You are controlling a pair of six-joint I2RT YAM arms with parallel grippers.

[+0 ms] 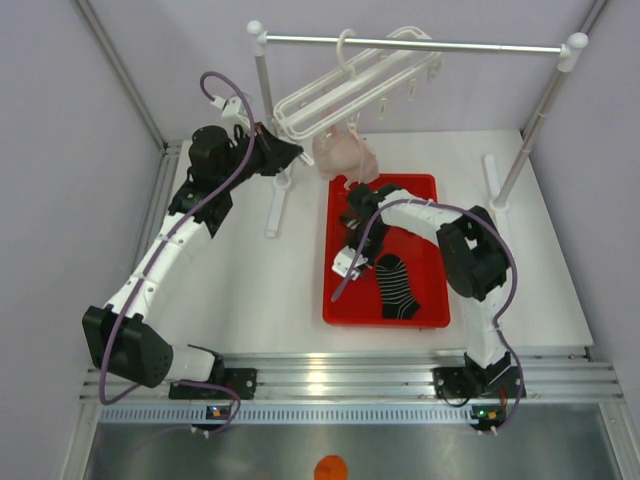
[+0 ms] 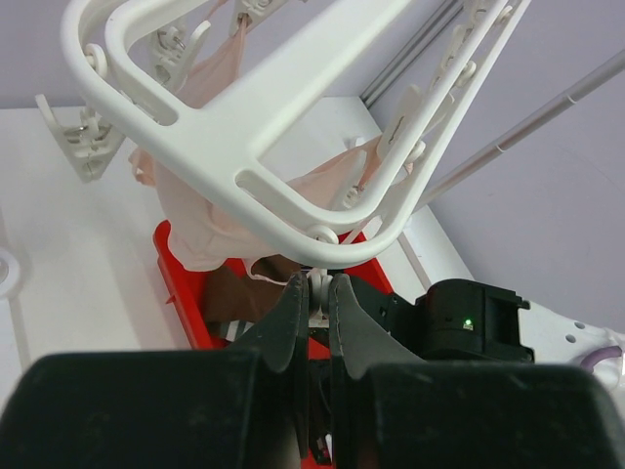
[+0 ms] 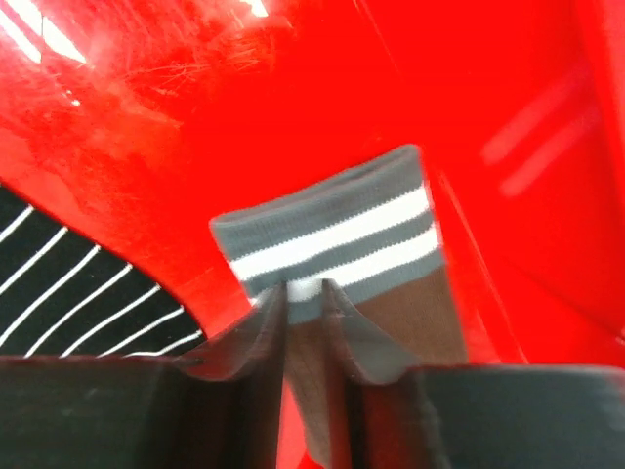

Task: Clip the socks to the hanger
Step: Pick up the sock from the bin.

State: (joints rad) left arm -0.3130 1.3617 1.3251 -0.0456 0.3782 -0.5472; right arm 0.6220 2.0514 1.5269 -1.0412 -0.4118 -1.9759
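Note:
The white hanger point(image 1: 340, 92) hangs tilted from the crossbar, its lattice frame filling the left wrist view point(image 2: 264, 127). My left gripper point(image 1: 287, 155) is shut on one of its small white pegs point(image 2: 316, 291) at the frame's lower edge. My right gripper point(image 1: 354, 232) is down in the red tray point(image 1: 340, 300), closing on a dark brown sock point(image 3: 391, 313) just below its grey cuff with white stripes point(image 3: 332, 230). A black sock with thin white stripes point(image 1: 398, 286) lies in the tray beside it point(image 3: 68, 293). Another brown sock point(image 2: 234, 293) shows under the hanger.
A pale pink fabric item point(image 1: 346, 155) hangs from the hanger's pegs over the tray's far end point(image 2: 195, 220). The stand's metal crossbar point(image 1: 420, 43) rests on white posts with feet point(image 1: 494, 180) on the white table.

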